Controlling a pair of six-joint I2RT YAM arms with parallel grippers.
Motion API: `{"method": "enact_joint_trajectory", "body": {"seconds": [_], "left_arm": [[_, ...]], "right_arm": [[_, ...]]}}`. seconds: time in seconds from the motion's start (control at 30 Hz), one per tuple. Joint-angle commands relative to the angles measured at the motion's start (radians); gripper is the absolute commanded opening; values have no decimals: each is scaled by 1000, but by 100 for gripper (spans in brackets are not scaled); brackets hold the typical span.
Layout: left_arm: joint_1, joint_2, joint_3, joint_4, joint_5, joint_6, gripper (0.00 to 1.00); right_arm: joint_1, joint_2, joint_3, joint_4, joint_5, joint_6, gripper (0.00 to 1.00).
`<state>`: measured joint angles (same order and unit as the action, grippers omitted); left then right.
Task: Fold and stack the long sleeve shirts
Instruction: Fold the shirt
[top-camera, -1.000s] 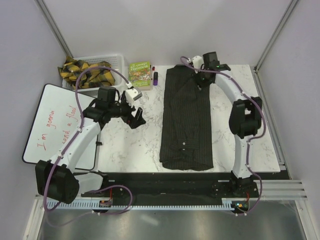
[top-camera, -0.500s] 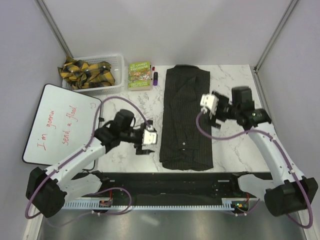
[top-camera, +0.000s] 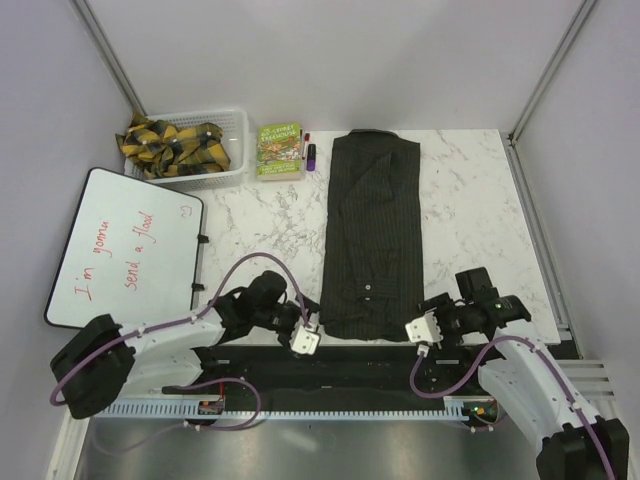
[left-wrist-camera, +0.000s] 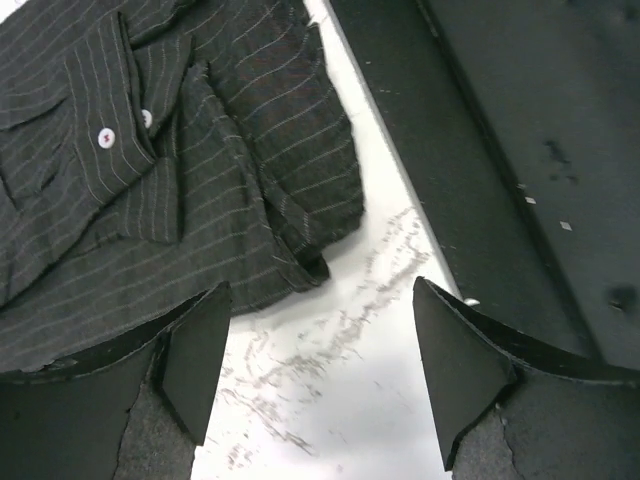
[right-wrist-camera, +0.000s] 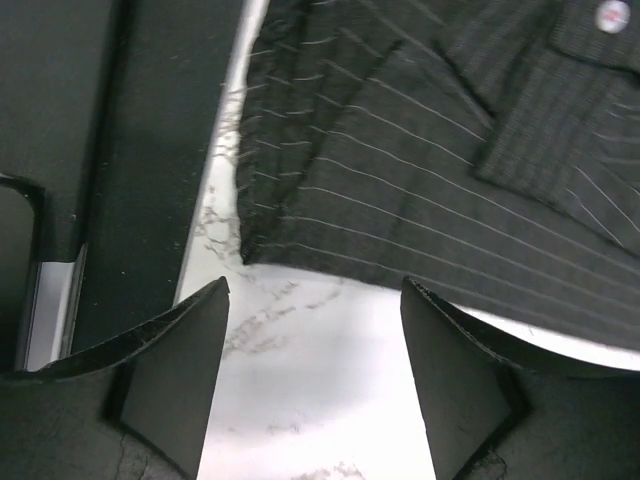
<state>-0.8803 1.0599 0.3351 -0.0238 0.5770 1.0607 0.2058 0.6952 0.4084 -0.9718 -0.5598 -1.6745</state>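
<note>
The left gripper (left-wrist-camera: 320, 292) has its jaws spread wide with nothing between them but bare marble. The right gripper (right-wrist-camera: 315, 285) is just as wide and just as empty. Both hang low at the near edge of the white marbled tabletop (top-camera: 260, 230), one on each side of the near end of the charcoal pinstriped long sleeve shirt (top-camera: 375, 230).

The shirt lies mid-table as a long narrow strip, collar at the far end and hem near, just short of the black base strip (top-camera: 350, 362). Its near-left hem corner (left-wrist-camera: 315, 262) sits ahead and a little right of the left jaws. The near-right hem corner (right-wrist-camera: 250, 248) sits ahead and left of the right jaws.

The step looks like taking both near corners to fold the hem towards the collar. To do it well, each gripper should shift until a corner lies squarely in its gap. One finger should then slide under all the layers, since the left corner shows loose, curled plies. After that, both should close and carry away together, low and level, so the fold stays square.
</note>
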Motion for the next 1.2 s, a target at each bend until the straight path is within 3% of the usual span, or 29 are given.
{"method": "enact_joint_trajectory", "body": {"seconds": [0.0, 0.4, 0.57, 0.67, 0.7, 0.8, 0.9, 1.1, 1.17], "left_arm": [[-14, 112, 15, 199, -52, 102, 79], [-22, 305, 48, 297, -48, 193, 73], [-20, 365, 70, 340, -42, 199, 66], [-20, 385, 84, 341, -20, 220, 55], [-20, 387, 90, 341, -16, 217, 41], [-23, 388, 111, 300, -2, 226, 17], [-54, 347, 105, 251, 6, 220, 7], [-175, 89, 27, 60, 9, 145, 2], [-198, 16, 7, 30, 6, 108, 2]], "right_arm": [[6, 68, -42, 62, -32, -168, 75], [89, 207, -80, 255, -6, -179, 67], [136, 230, -85, 304, 17, -133, 48], [144, 225, -91, 323, 17, -122, 41], [147, 218, -92, 321, 14, -120, 35], [162, 188, -91, 285, 8, -111, 23], [175, 127, -83, 211, 12, -93, 2], [184, -110, -27, -90, -15, -80, 0], [184, -173, -10, -104, -28, -45, 0]]}}
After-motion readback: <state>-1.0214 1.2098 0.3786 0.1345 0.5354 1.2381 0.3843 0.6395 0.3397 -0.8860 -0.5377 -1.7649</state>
